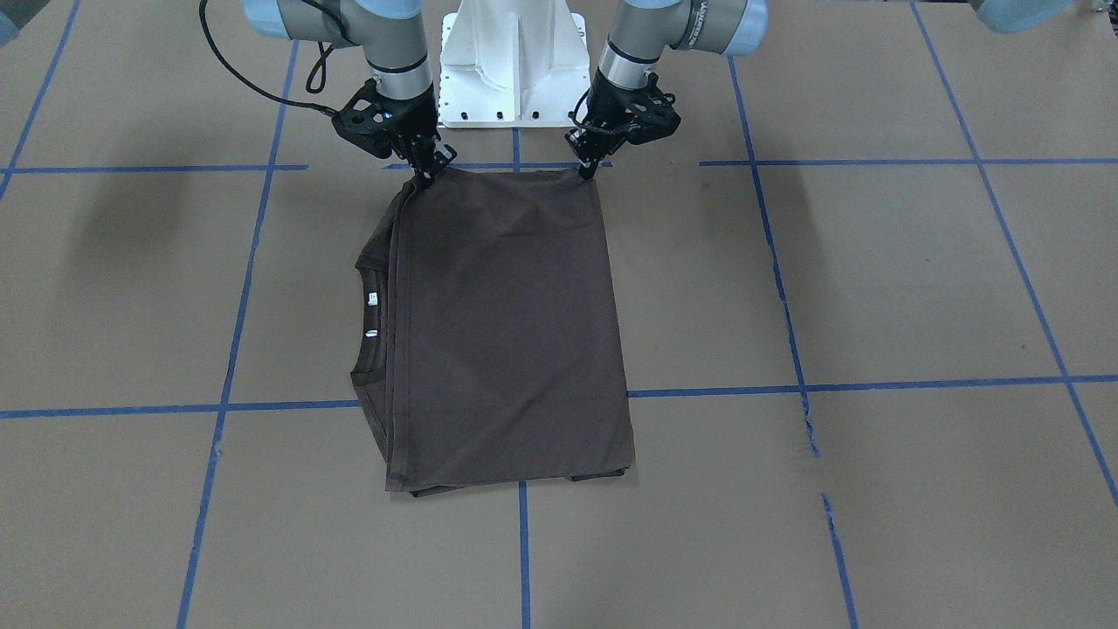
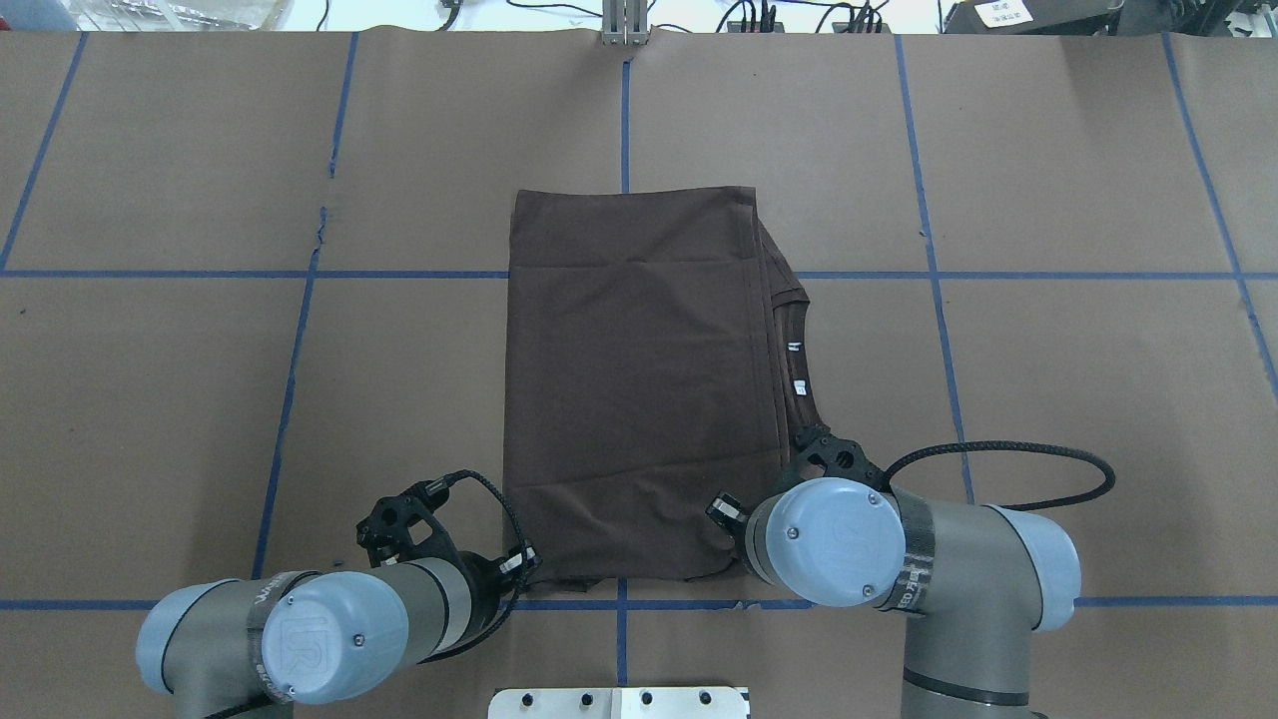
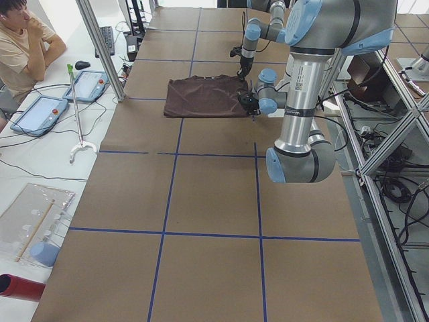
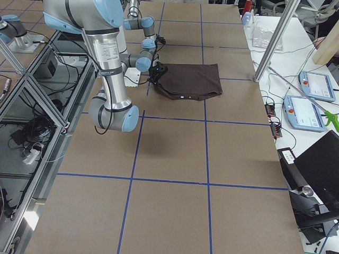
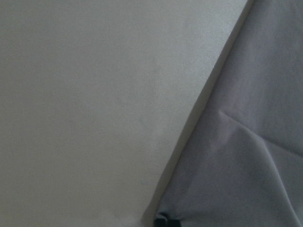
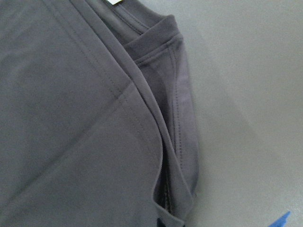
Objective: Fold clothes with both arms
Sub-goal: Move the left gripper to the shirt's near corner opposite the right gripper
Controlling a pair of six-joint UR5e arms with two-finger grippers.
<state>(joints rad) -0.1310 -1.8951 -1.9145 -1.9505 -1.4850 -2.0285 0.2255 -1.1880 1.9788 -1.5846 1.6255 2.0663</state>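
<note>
I can read the UR logo on the blue joint caps (image 2: 847, 539). The print on the white neck tags (image 2: 796, 347) is too small for me to make out. The T-shirt (image 2: 629, 379) lies folded into a rectangle on the desk (image 2: 1048, 350), just ahead of the white base (image 1: 514, 61). Its long axis runs away from the robot, and its collar (image 2: 794, 320) faces the robot's right. The left pincer (image 1: 587, 171) and the right pincer (image 1: 425, 177) are each clenched on one near corner of the shirt.

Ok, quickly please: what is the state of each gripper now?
Left gripper: closed on a corner of the dark brown T-shirt.
Right gripper: closed on the T-shirt's corner by the collar.
</note>
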